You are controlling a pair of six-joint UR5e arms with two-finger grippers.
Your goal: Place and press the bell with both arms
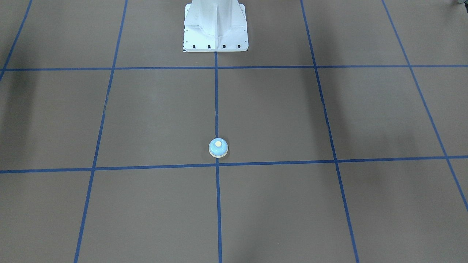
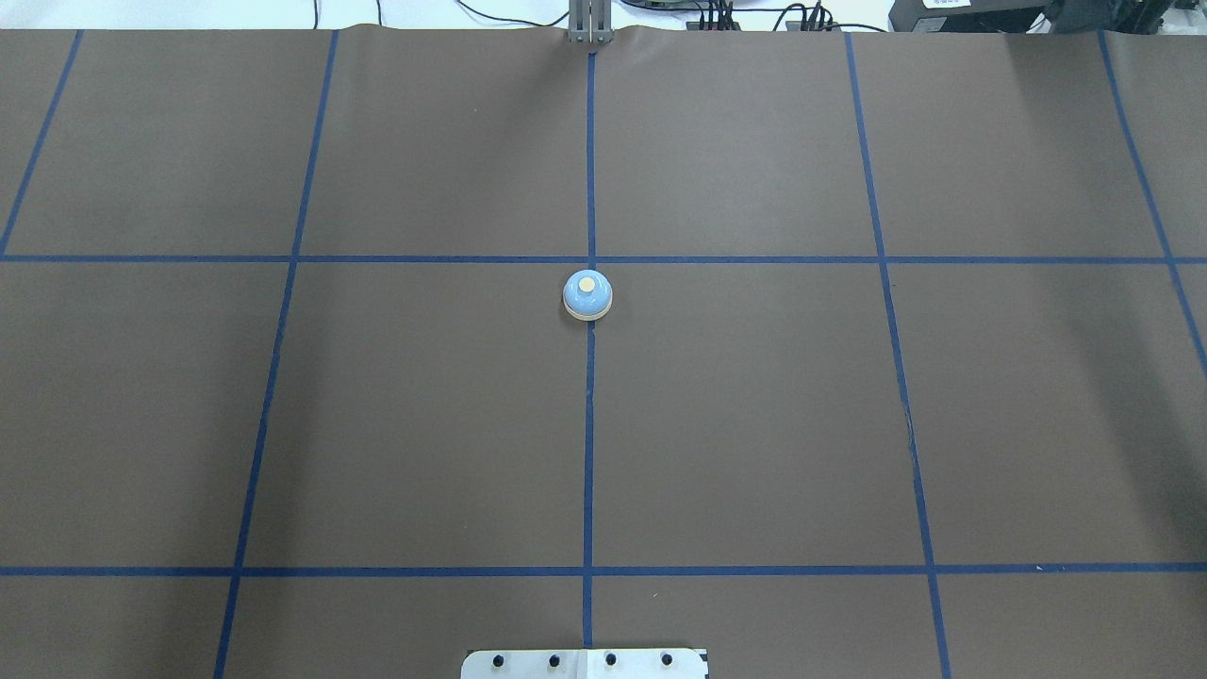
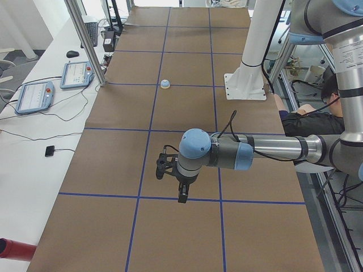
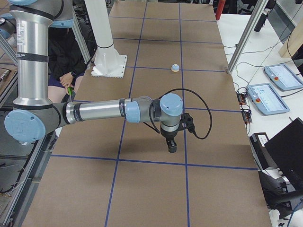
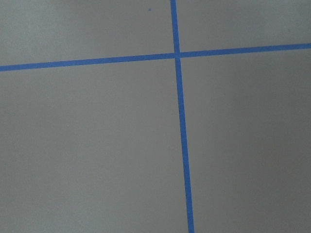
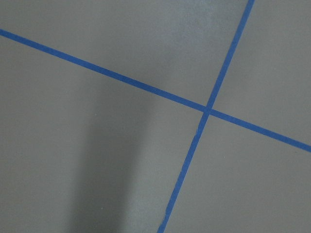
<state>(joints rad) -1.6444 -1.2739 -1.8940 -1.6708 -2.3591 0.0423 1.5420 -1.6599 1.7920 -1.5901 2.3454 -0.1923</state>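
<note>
The bell [image 2: 587, 294] stands upright on the brown table [image 2: 754, 424], on the blue tape line [image 2: 589, 424] running straight out from the white pedestal [image 1: 215, 25]. A white bench with teach pendants [image 3: 35, 96] lies beyond the bell. The left gripper [image 3: 181, 197] and right gripper [image 4: 171, 148] hang well to either side of the pedestal; whether either claw is open or closed cannot be told.

The bell [image 2: 587, 294] is set on the tabletop [image 2: 754, 424], upon the centre taped line [image 2: 588, 453], just on the robot's side of a crossing line; the pedestal [image 2: 585, 663] is found further along that line, at the robot's edge; the left pincer [image 3: 181, 194] and right pincer [image 4: 171, 145] are held over opposite ends, well apart from the bell.
</note>
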